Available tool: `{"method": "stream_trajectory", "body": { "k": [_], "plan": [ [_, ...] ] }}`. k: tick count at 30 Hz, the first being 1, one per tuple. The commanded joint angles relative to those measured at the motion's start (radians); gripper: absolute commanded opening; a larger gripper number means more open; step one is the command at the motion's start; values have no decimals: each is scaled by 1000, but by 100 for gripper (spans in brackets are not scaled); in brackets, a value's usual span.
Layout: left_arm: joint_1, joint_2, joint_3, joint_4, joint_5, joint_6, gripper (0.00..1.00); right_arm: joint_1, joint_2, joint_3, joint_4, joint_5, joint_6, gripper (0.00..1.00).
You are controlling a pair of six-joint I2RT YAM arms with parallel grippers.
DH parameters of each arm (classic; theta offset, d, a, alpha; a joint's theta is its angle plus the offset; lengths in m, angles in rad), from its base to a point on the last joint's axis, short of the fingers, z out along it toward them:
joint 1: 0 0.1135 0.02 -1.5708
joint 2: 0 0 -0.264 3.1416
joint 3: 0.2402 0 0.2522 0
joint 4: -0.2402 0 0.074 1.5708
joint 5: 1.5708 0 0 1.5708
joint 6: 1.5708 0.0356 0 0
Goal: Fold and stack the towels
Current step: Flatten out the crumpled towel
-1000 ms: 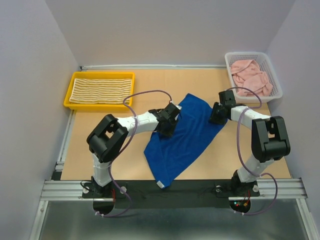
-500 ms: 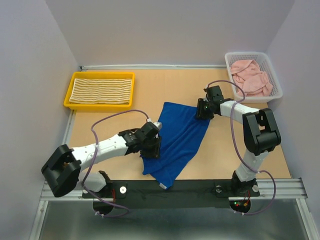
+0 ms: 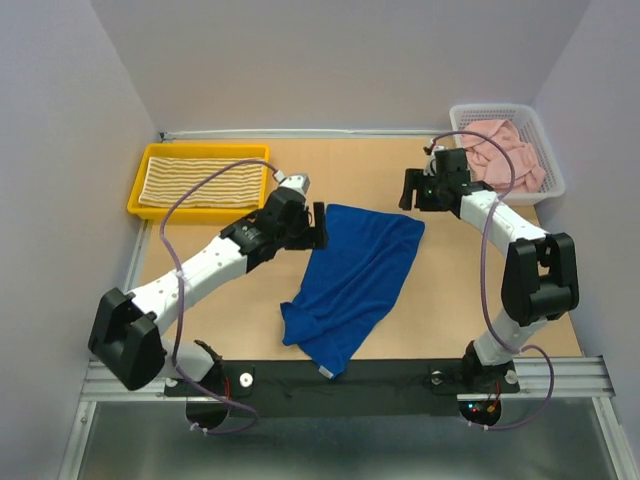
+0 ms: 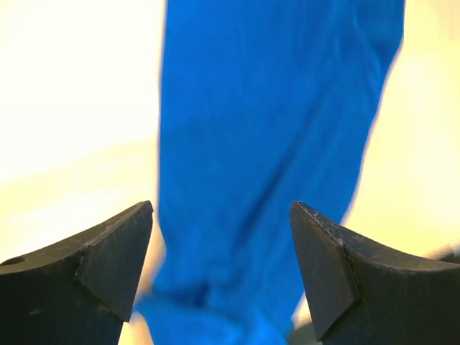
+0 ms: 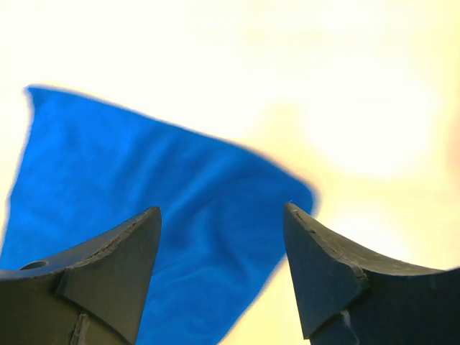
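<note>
**both grippers spread, blue towel flat on the surface**

we see the blue towel [image 3: 355,280] lying on the surface [image 3: 460,300] between the two arms. its far edge is spread wide. its near end narrows into a rumpled fold close to the arm bases.

the left gripper [image 3: 318,224] sits at the towel's far left corner. in the left wrist view its fingers [image 4: 115,244] stand wide apart with nothing between them, and the blurred blue cloth [image 4: 266,144] runs away beyond them. the right gripper [image 3: 408,188] is just beyond the far right corner. its fingers [image 5: 323,259] are likewise spread and hold nothing, with a corner of the blue towel [image 5: 144,194] showing past them. we cannot tell whether either gripper touches the cloth.

the striped towel [image 3: 200,180] lies flat in the yellow tray [image 3: 135,205] at the far left. the pink towel [image 3: 500,155] is bunched in the white basket [image 3: 553,188] at the far right.
</note>
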Motion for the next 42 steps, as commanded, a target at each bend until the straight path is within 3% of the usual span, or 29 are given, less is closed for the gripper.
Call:
{"method": "stream_trajectory", "body": {
  "k": [1, 7, 11, 24, 29, 38, 42],
  "plan": [
    [76, 103, 124, 159, -25, 204, 89, -91, 39, 26, -55, 3, 19, 72],
    [131, 343, 359, 182, 27, 445, 88, -125, 91, 34, -52, -21, -1, 66],
    [149, 455, 454, 191, 62, 572, 86, -125, 148, 54, -51, -27, -7, 55],
    [189, 699, 642, 151, 176, 746, 82, -125, 229, 46, -44, -23, -4, 49],
    [191, 762, 686, 145, 187, 779, 79, -125, 246, 38, -44, -64, -16, 41],
    [201, 851, 744, 94, 252, 822, 75, -125, 254, 25, -46, -75, -35, 22],
    [211, 890, 780, 81, 269, 828, 70, -125, 251, 22, -48, -66, -48, 1]
  ]
}}
